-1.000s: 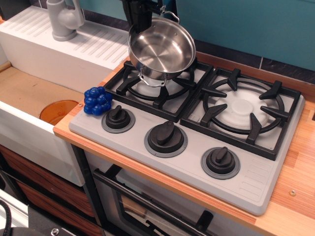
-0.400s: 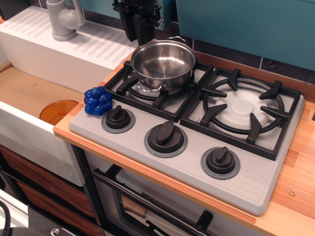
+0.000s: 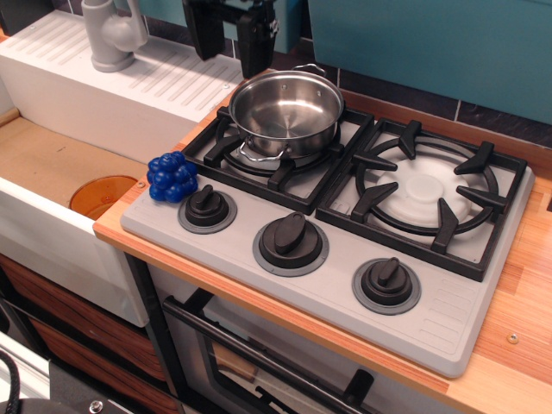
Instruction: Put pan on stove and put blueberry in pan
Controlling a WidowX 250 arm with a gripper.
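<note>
Sitting on the stove's (image 3: 336, 259) left grate, the pan (image 3: 285, 112) is placed; the blueberry (image 3: 172, 177) waits outside it, and the released hand (image 3: 229, 34) hovers empty.

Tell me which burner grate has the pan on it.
The left burner grate, nearest the sink, holds the pan. The right burner grate is bare, its white disc showing.

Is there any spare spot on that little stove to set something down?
Yes: the right burner grate is bare, as is the pan. The grey strip of the stove right of the knobs is free. The left corner, by the blueberry, is crowded.
</note>
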